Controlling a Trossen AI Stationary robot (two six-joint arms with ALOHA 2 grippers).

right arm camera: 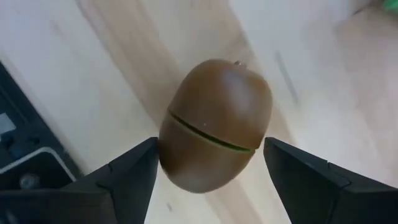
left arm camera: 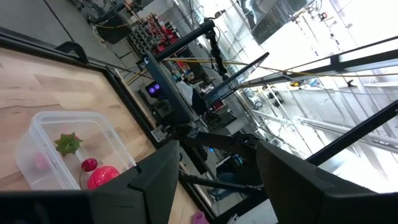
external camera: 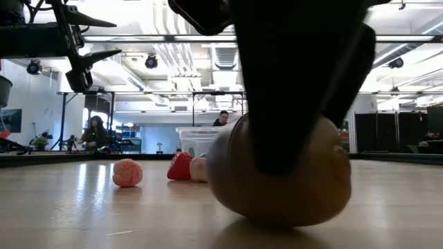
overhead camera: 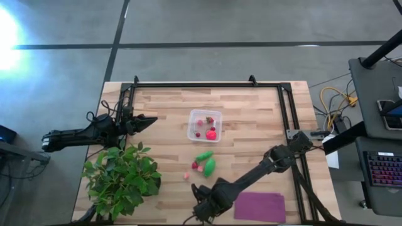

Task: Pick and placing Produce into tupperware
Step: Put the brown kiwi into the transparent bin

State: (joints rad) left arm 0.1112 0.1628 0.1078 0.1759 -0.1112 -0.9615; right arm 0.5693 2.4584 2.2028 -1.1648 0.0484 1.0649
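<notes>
Wooden tabletop (right arm camera: 74, 56) under brown, green-seamed kiwi (right arm camera: 216, 124)

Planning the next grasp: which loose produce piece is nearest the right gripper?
The brown kiwi, sitting between the open fingers of the right gripper; the green and red pieces lie nearer the tupperware.

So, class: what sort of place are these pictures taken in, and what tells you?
Probably a robotics lab or workshop: a framed wooden table on concrete floor, a desk with a lit keyboard and loose cables beside it, people seated in the background.
</notes>
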